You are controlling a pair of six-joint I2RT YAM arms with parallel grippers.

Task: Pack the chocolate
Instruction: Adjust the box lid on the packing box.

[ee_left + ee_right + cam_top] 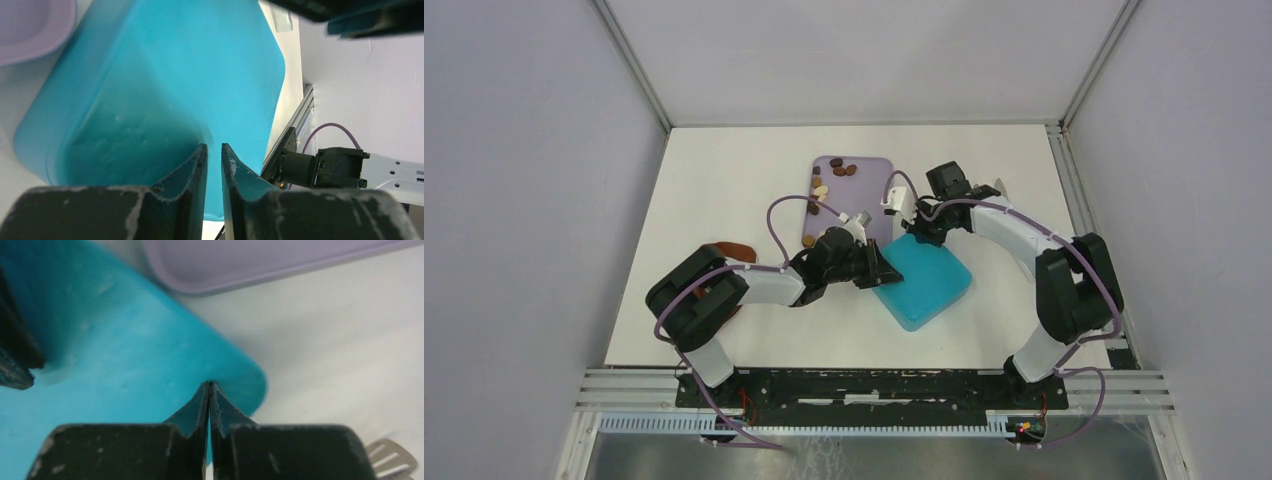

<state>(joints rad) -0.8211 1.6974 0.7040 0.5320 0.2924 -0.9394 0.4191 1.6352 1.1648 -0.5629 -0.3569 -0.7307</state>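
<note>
Left gripper (214, 146) nearly closed, right gripper (209, 384) pinched shut, I am working at the closed teal box (929, 285); chocolates (839, 171) are sitting unpacked on the tray (874, 190).

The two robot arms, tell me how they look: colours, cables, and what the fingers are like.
The left arm and the right arm both have white links joined by bulky black joints. A thin lilac cable loops loosely along each. The left gripper and the right gripper have black, tapering fingers, scuffed with whitish wear along their edges. No sleeves are visible.
</note>
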